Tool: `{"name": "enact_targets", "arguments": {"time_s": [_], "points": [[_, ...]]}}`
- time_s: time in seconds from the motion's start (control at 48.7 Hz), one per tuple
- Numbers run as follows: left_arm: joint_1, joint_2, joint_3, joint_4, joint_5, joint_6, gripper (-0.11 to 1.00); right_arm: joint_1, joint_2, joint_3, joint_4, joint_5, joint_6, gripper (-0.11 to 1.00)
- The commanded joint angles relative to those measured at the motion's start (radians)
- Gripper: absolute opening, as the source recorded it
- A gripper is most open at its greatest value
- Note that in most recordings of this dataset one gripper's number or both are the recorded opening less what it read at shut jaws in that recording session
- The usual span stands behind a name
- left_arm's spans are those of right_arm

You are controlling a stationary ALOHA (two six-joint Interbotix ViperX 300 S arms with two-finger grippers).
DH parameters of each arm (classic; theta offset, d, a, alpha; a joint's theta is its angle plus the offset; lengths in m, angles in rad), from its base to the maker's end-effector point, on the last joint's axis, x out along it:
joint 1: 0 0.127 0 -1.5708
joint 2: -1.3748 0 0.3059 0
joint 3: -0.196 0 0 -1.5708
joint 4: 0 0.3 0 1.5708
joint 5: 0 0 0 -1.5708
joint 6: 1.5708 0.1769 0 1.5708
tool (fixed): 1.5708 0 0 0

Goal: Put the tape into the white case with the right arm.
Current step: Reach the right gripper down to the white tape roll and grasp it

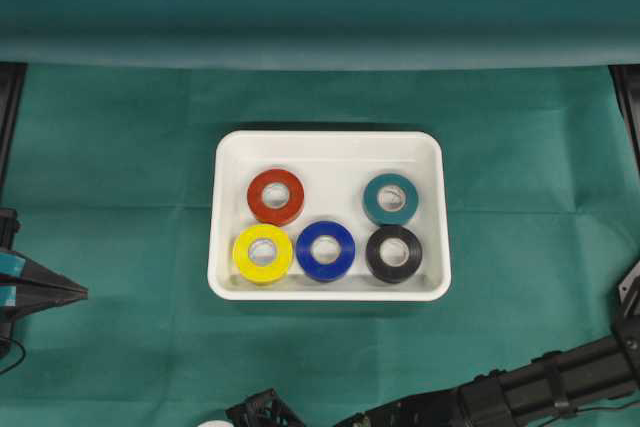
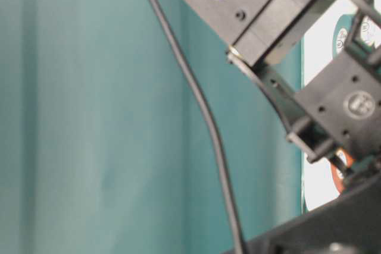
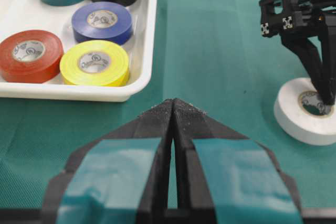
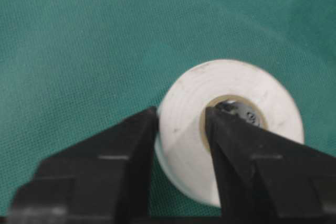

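Five rolls of tape already sit flat in the shallow glossy white case (image 1: 329, 151) on the green cloth (image 1: 120, 167): red roll (image 1: 276, 196), yellow roll (image 1: 263, 252), blue roll (image 1: 326, 250), black roll (image 1: 394, 253), teal roll (image 1: 391, 198). None stacked; yellow and blue sit close together, free floor left along the far side of the tray.

One roll left outside: white tape roll (image 4: 231, 129), lying flat on the cloth, well apart from the case, off its near-left corner in the overhead view, where it barely shows at the bottom edge.

Right gripper (image 4: 181, 129), all black with long pointed fingers, is down on that roll. One finger sits inside the cardboard core, the other against the outer face, so the jaws pinch the roll's wall between them. Grip looks made, but the roll is resting on the cloth, not lifted yet.

Left gripper (image 3: 173, 109), black with light-blue bands, is parked near the case's left side, fingertips pressed together, holding nothing. Not part of this job.

Status as I read it: grasp done, transport not started. Remaining: lift, carry over the rim, set down in the free space, release. Wall pinch is one-sided, so the roll could swing or tilt on lift; needs enough height to clear the raised rim.
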Motion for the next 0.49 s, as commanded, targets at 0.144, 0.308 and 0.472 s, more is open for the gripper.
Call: {"name": "enact_targets", "arguments": {"time_s": [0.144,0.308,0.472], "points": [[0.002,0.008,-0.014,-0.002,-0.006,0.0,0.0,0.002,-0.006,-0.021,0.003,0.023,0.038,0.0],[0.002,0.008,-0.014,-0.003,-0.006,-0.002,0.0,0.002,-0.006,-0.021,0.002,0.02,0.04,0.0],[0.002,0.008,-0.014,-0.002,-0.006,-0.002,0.0,0.002,-0.014,-0.021,0.003,0.02,0.041,0.0]]}}
